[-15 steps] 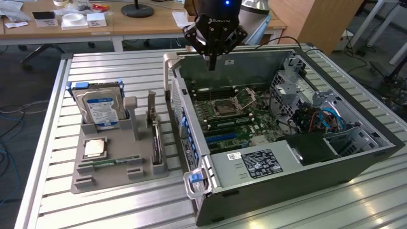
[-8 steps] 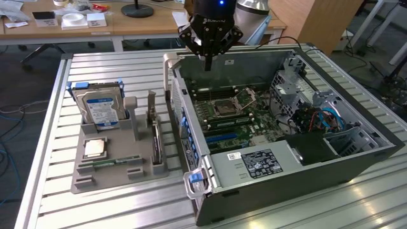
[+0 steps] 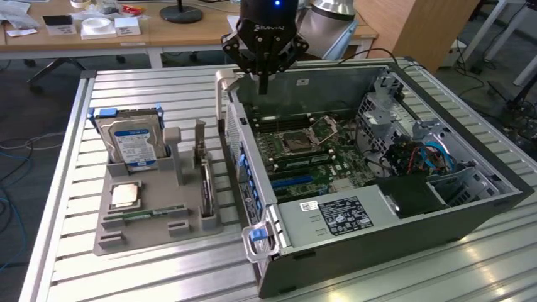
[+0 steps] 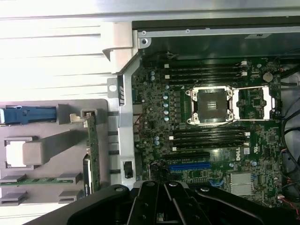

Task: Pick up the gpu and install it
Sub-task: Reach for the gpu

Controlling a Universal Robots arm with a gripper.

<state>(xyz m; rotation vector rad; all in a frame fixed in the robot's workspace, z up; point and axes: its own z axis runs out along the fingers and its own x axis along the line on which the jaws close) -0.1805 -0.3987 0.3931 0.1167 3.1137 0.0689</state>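
The gpu (image 3: 205, 179) stands on its edge in a slot of the grey parts holder (image 3: 151, 236), its silvery bracket at the far end. In the wrist view the gpu (image 4: 91, 150) shows as a thin green and dark strip beside the case wall. My gripper (image 3: 263, 85) hangs over the inside of the open computer case (image 3: 378, 233), apart from the gpu and to the exterior view's right of it. Its fingers (image 4: 157, 206) lie together with nothing between them. A blue expansion slot (image 4: 190, 166) lies on the motherboard (image 3: 310, 154).
The holder also carries a blue-labelled hard drive (image 3: 130, 141), a processor chip (image 3: 126, 194) and a green memory stick (image 3: 144, 214). The case's tall side wall (image 3: 235, 145) stands between holder and motherboard. Cables and a drive cage (image 3: 419, 151) fill the case's right side.
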